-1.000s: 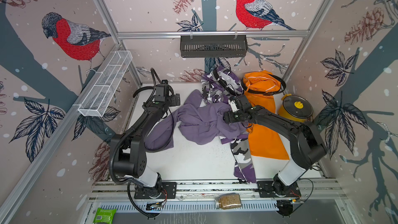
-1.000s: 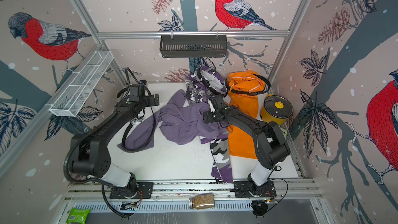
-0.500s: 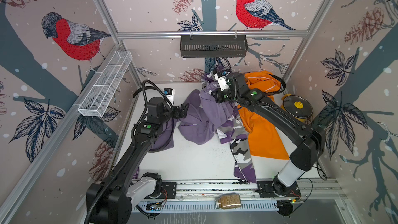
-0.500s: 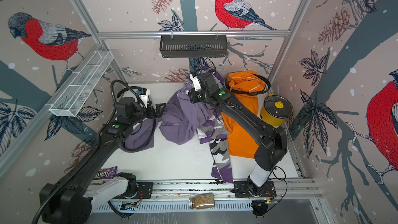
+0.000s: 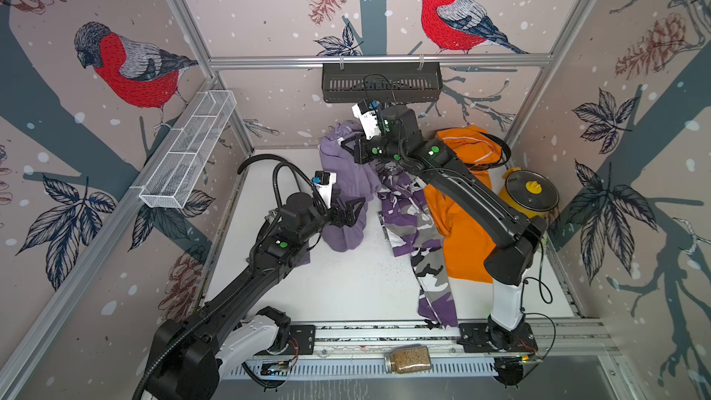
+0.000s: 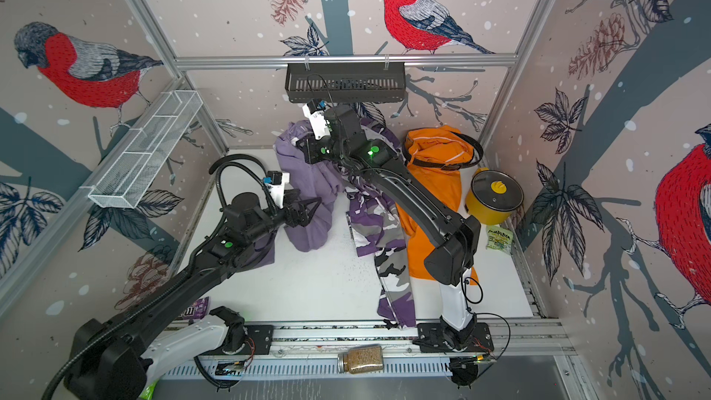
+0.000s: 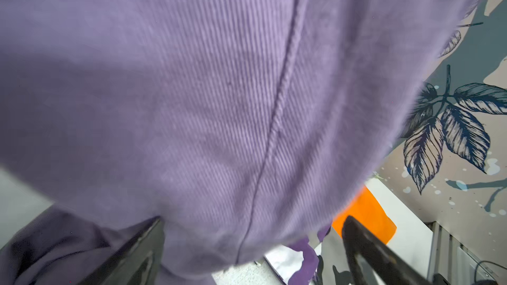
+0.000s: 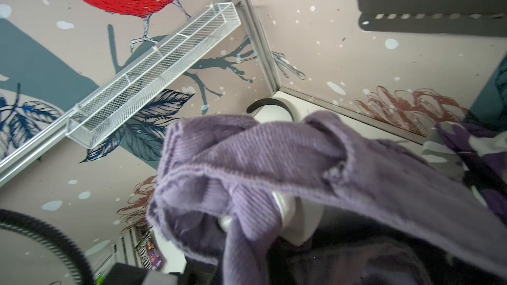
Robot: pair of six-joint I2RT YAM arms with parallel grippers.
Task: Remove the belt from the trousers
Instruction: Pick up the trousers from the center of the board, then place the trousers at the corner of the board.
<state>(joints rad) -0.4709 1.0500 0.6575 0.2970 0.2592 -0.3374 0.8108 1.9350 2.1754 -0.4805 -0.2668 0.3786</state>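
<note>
My right gripper (image 5: 352, 148) (image 6: 304, 146) is shut on the waist end of the lilac trousers (image 5: 346, 186) (image 6: 307, 182) and holds them up near the back wall, legs hanging to the table. Bunched lilac cloth (image 8: 274, 154) covers its jaws in the right wrist view. My left gripper (image 5: 358, 211) (image 6: 313, 209) (image 7: 251, 242) stands open against the hanging lilac cloth (image 7: 219, 91), gripping nothing. The camouflage trousers (image 5: 411, 221) and the orange trousers (image 5: 461, 240) lie flat to the right. A black belt (image 5: 504, 150) (image 6: 475, 151) circles the orange waist. No belt shows on the lilac pair.
A yellow lidded pot (image 5: 529, 194) stands at the right wall, with a snack packet (image 6: 498, 238) in front of it. A black basket (image 5: 381, 82) hangs on the back wall and a white mesh shelf (image 5: 188, 148) on the left wall. A jar (image 5: 408, 357) lies on the front rail.
My right gripper shut on the lilac trousers and lifted them up towards the back wall. My left arm swung from the back-left corner towards the hanging cloth, gripper still open.
</note>
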